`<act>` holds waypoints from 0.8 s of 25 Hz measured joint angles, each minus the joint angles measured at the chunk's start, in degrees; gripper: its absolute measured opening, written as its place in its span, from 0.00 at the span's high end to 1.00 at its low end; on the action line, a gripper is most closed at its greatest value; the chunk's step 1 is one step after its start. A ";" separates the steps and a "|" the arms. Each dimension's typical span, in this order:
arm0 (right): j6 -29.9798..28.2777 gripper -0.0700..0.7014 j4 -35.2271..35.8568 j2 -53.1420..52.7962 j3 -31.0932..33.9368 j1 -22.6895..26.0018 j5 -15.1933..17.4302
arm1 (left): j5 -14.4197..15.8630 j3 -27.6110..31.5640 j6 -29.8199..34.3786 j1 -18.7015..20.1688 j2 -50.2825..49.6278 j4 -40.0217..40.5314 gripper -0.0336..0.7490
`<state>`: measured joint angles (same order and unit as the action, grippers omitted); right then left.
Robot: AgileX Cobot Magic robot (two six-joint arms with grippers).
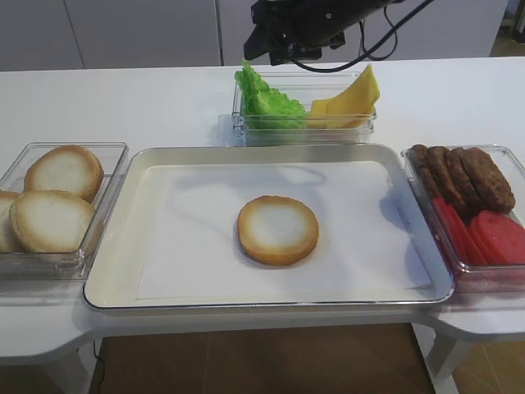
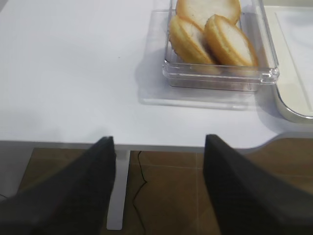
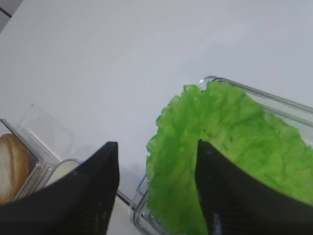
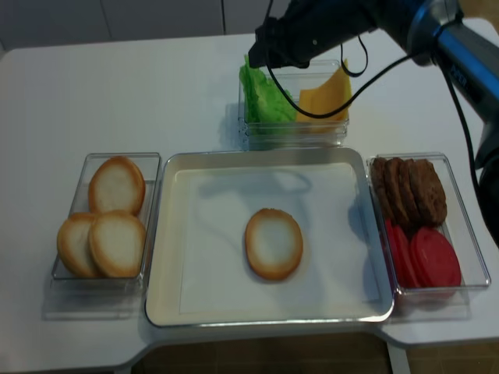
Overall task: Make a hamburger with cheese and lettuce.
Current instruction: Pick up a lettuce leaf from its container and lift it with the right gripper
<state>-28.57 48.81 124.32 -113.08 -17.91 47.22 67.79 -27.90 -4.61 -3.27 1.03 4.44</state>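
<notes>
A bun half [image 1: 277, 230], cut face up, lies in the middle of the big tray [image 1: 205, 160]; it also shows in the realsense view [image 4: 274, 243]. Green ruffled lettuce [image 1: 262, 98] and yellow-orange cheese slices [image 1: 353, 100] stand in a clear box behind the tray. My right gripper [image 3: 155, 143] is open and hangs over the left end of that box. The lettuce's [image 3: 234, 137] left edge shows between its fingers, untouched. It is the dark shape [image 4: 265, 58] above the lettuce [image 4: 261, 97]. My left gripper [image 2: 159, 138] is open and empty over the table's front edge.
A clear box of more bun halves [image 1: 61, 197] stands left of the tray, also in the left wrist view [image 2: 220, 34]. A clear box at the right holds dark patties [image 1: 463, 176] and red tomato slices [image 1: 492, 238]. Cables hang from the right arm.
</notes>
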 joint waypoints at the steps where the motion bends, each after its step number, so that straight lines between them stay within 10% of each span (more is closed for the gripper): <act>1: -0.48 0.42 0.00 0.12 -0.11 -0.07 -0.13 | 0.00 0.00 0.00 0.00 0.00 0.00 0.41; 20: -1.42 0.42 -1.94 3.08 -0.11 -1.23 -4.31 | 0.00 0.00 0.00 0.00 0.00 0.00 0.41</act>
<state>-29.99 46.87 127.40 -113.19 -19.13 42.91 67.79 -27.90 -4.61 -3.27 1.03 4.44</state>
